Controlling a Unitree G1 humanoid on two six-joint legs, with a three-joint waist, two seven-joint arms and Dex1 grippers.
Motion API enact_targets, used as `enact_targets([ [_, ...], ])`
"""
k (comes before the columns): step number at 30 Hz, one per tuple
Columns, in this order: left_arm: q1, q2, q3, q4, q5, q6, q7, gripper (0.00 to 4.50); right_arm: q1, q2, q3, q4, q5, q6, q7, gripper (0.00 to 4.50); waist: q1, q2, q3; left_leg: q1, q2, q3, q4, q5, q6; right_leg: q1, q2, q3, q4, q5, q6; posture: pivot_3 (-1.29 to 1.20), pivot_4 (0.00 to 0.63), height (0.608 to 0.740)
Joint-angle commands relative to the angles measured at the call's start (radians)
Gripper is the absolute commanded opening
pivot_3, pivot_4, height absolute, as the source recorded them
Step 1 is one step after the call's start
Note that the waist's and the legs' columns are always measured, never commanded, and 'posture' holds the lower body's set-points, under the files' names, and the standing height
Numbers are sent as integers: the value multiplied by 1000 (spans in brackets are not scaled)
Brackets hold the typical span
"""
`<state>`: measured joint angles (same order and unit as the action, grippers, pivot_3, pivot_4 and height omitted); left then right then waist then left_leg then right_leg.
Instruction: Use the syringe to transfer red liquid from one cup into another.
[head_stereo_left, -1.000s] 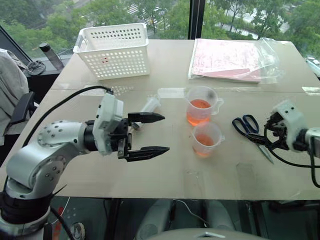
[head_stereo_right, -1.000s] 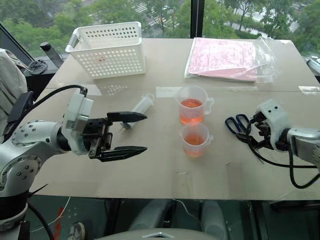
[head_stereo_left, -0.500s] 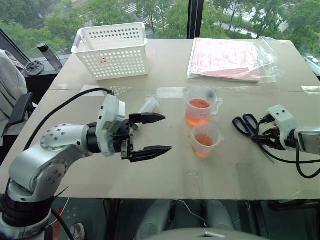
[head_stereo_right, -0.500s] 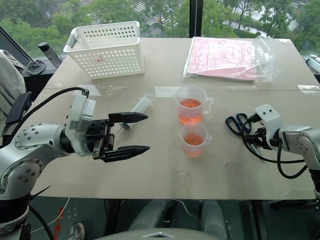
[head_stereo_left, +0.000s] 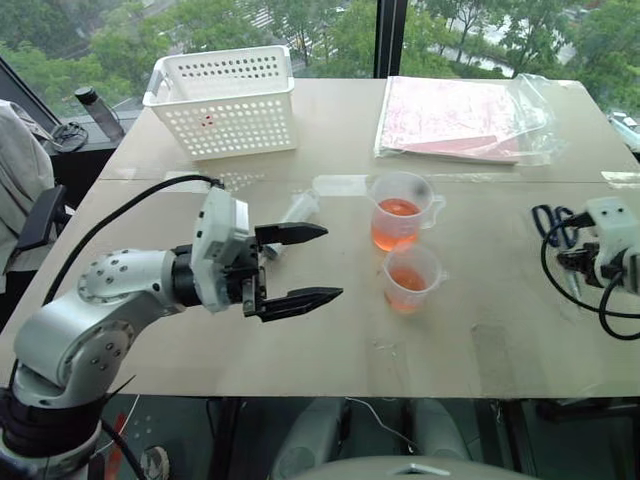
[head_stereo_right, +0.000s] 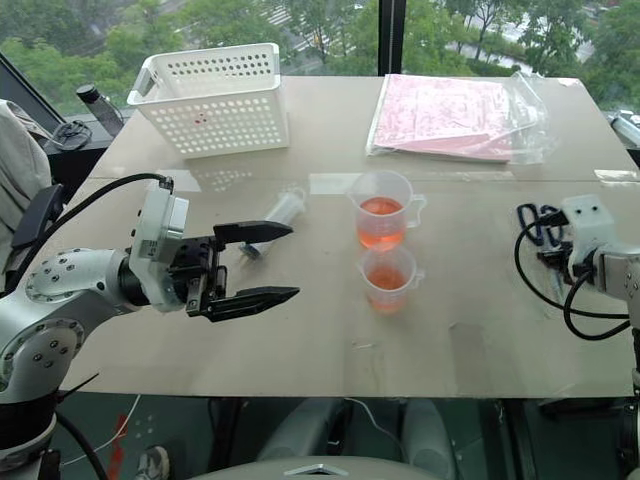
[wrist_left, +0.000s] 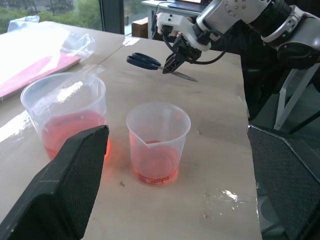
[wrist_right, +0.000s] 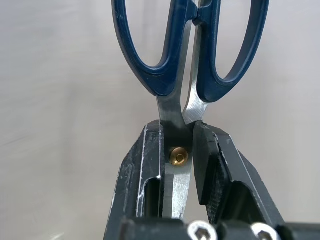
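The syringe (head_stereo_left: 298, 209) lies on the table just beyond my left gripper (head_stereo_left: 331, 262), which hangs open and level, pointing at the cups. The taller handled cup (head_stereo_left: 402, 205) holds red liquid (wrist_left: 70, 131). In front of it stands the shorter cup (head_stereo_left: 411, 277), also holding some red liquid. Neither gripper touches the syringe or the cups. Far to the right, my right gripper (wrist_right: 178, 131) is shut on the dark-handled scissors (wrist_right: 165, 60) at their pivot, near the table's right edge (head_stereo_left: 560, 222).
A white perforated basket (head_stereo_left: 225, 100) stands at the back left. A pink folder in a clear plastic bag (head_stereo_left: 460, 115) lies at the back right. A dark bottle (head_stereo_left: 102, 108) sits on a side surface off the table's left.
My right gripper has shut on the scissors and carried them to the right, away from the cups. The left gripper has stayed open in place.
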<state>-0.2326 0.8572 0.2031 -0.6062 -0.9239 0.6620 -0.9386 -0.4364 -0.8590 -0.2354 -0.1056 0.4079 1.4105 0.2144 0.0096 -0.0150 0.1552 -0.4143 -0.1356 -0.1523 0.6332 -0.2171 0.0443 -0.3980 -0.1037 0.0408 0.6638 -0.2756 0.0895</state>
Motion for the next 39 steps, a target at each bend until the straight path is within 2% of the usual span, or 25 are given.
enact_targets([
  [1,-17,-3,1,2,12,-22,-2,4500,-4,-20,24,15,-34,-36,21,424,-2,0,0,0,0,1,0,0,0,0,0,0,0,0,0,0,150,740],
  [2,-19,-5,-2,3,12,-21,-1,4500,-2,-18,35,28,-37,-41,33,424,-3,0,0,0,0,1,0,0,0,0,0,1,0,0,0,0,150,740],
  [4,-20,-5,-7,6,13,-21,-6,4500,16,-12,62,75,-43,-77,70,1432,-5,0,0,0,0,2,0,0,0,0,0,1,0,0,0,0,150,740],
  [5,-20,-4,-7,8,14,-20,-9,4500,22,-14,71,92,-46,-93,86,1696,-5,0,0,0,0,2,0,0,0,0,0,2,0,0,0,0,150,740],
  [7,-17,1,-2,13,24,-19,-8,4500,27,-29,68,89,-50,-120,112,2715,-8,0,0,0,0,2,0,0,0,0,0,1,0,0,0,0,150,740],
  [10,-23,-7,23,23,12,9,55,4500,97,-90,37,-45,-23,-188,210,4181,-10,0,0,0,0,2,1,0,0,0,0,1,0,0,0,0,150,740],
  [11,-24,-9,28,26,12,19,79,4500,132,-91,-6,-118,14,-228,263,4414,-11,1,0,0,0,1,0,0,0,0,0,1,0,0,0,0,150,740],
  [14,-16,-14,53,39,16,50,157,4500,298,-52,-193,-429,163,-423,486,4414,-11,2,1,-1,0,1,0,0,0,-1,0,0,0,0,0,0,150,740],
  [16,-17,-5,59,59,20,86,202,4500,360,11,-309,-565,315,-474,574,4414,-17,2,1,0,1,1,-1,0,0,-1,1,1,0,0,1,0,150,740],
  [19,-104,40,18,144,59,216,302,4500,370,57,-376,-672,568,-482,610,4414,-19,0,2,1,1,0,1,-1,1,1,1,0,0,1,2,0,150,740],
  [21,-208,64,-28,229,66,342,351,4500,341,51,-360,-725,665,-502,593,4414,-15,0,2,1,1,-1,2,-3,5,2,2,-1,0,2,2,0,150,740],
  [23,-327,83,-101,327,95,459,366,4500,285,39,-337,-750,719,-536,551,4414,-12,0,2,2,1,-2,3,-3,5,3,3,-1,0,3,2,0,150,740],
  [26,-522,141,-315,460,206,634,341,4500,200,19,-293,-763,782,-565,488,4414,-10,-2,2,1,0,-2,5,-3,5,3,6,-2,0,3,3,0,150,740],
  [30,-730,89,-462,662,275,740,278,4500,173,-17,-260,-753,819,-575,413,4414,-10,-3,3,-2,0,-1,3,0,1,0,3,0,0,3,3,0,150,740],
  [34,-896,10,-576,893,378,710,209,4500,228,-61,-299,-752,834,-580,380,4414,-1,-4,3,-2,0,-2,3,0,1,-1,2,-1,-1,3,3,0,150,740],
  [39,-994,-53,-707,1092,509,634,99,4500,276,-132,-383,-753,883,-594,364,4414,-5,-4,4,-2,0,0,2,0,1,-2,2,2,-1,3,3,0,150,740],
])
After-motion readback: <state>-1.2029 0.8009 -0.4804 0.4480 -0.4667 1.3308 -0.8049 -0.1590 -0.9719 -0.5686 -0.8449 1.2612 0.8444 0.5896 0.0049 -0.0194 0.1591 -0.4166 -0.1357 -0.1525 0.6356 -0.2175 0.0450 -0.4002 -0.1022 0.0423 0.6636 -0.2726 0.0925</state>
